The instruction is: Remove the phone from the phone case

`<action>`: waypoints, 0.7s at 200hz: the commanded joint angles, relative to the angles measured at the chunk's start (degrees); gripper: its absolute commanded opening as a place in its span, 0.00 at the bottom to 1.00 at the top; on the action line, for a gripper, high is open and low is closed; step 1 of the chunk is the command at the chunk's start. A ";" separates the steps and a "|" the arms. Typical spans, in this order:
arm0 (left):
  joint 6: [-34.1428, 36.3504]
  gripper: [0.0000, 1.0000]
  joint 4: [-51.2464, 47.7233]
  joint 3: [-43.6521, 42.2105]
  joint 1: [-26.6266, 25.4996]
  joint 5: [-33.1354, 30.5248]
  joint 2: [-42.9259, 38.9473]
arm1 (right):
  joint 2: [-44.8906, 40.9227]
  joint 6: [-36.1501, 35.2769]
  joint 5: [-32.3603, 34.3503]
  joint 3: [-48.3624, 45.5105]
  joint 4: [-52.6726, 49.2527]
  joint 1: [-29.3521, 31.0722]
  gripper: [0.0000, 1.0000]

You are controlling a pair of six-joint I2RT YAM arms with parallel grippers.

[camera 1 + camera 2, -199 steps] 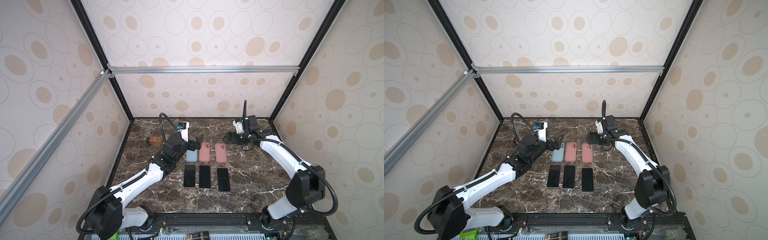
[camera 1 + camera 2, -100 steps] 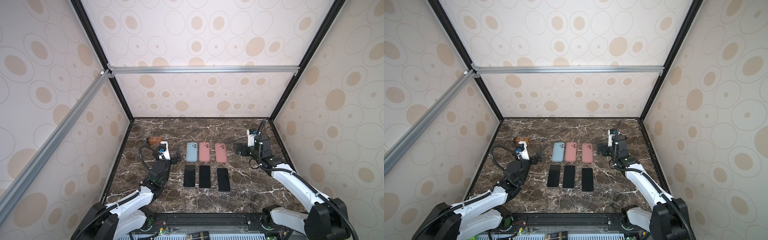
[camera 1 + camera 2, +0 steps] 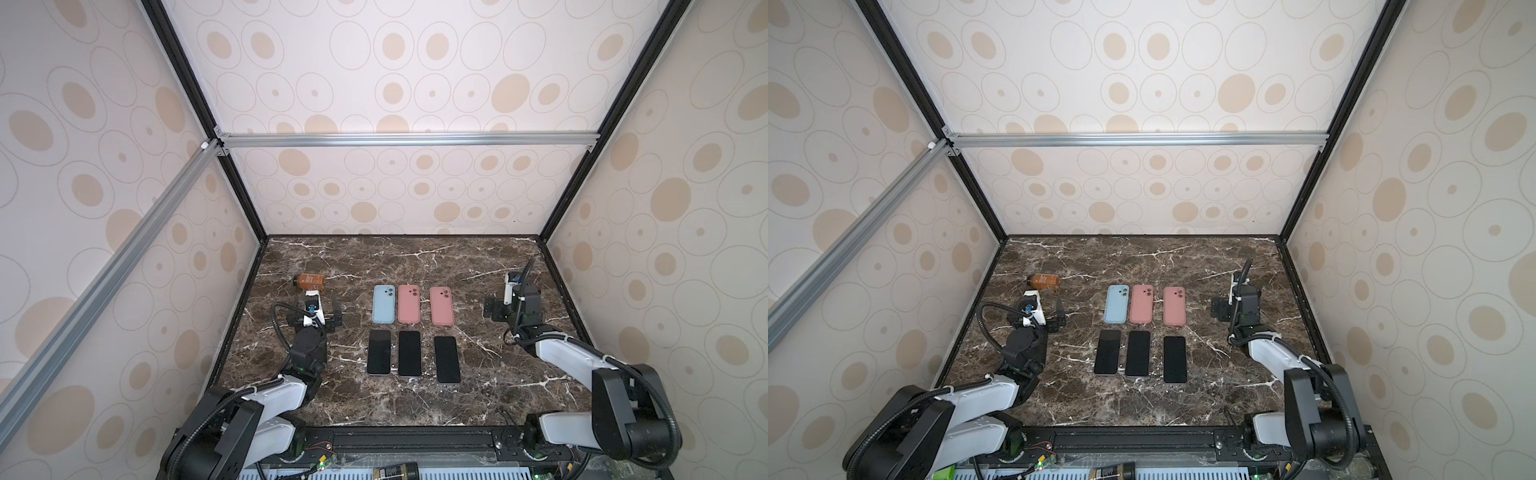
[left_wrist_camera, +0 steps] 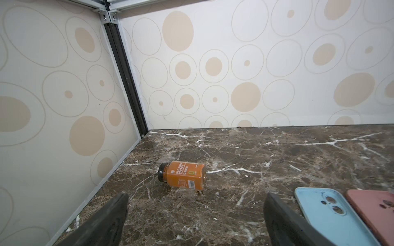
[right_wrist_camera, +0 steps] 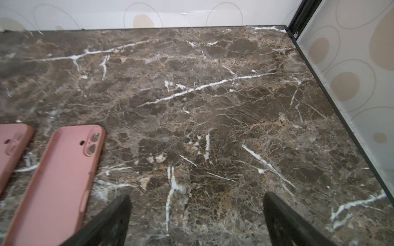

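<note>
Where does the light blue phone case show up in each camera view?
Top view: light blue phone case, leftmost in the far row of three cases.
Top view: same place.
Left wrist: the case lies beside the middle pink case.
Right wrist: not in it.
Shared landmark: the middle pink case, seen in all four views.

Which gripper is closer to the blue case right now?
Left. The left gripper is open beside the blue case, on the side where the jar lies. The right gripper is open past both pink cases, at the row's other end.
</note>
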 commanded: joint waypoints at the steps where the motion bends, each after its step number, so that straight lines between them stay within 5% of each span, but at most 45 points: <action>1: 3.30 0.99 5.46 0.18 2.13 -0.73 2.67 | 2.55 -3.16 1.90 -1.82 10.26 -0.61 0.99; 44: 2.29 0.99 4.58 0.47 8.18 7.73 6.83 | 7.58 -5.51 -2.71 -5.38 22.81 -2.12 0.99; 84: -0.04 0.99 14.27 -2.13 13.53 12.34 10.97 | 10.16 -5.36 -5.70 -10.19 33.60 -3.29 0.99; 115: -2.37 0.99 30.82 -4.64 16.64 14.92 22.48 | 9.78 -5.56 -6.23 -11.06 34.51 -3.50 1.00; 140: -3.54 0.99 22.66 -1.59 17.92 17.09 20.84 | 9.76 -5.94 -7.46 -11.50 35.28 -3.59 1.00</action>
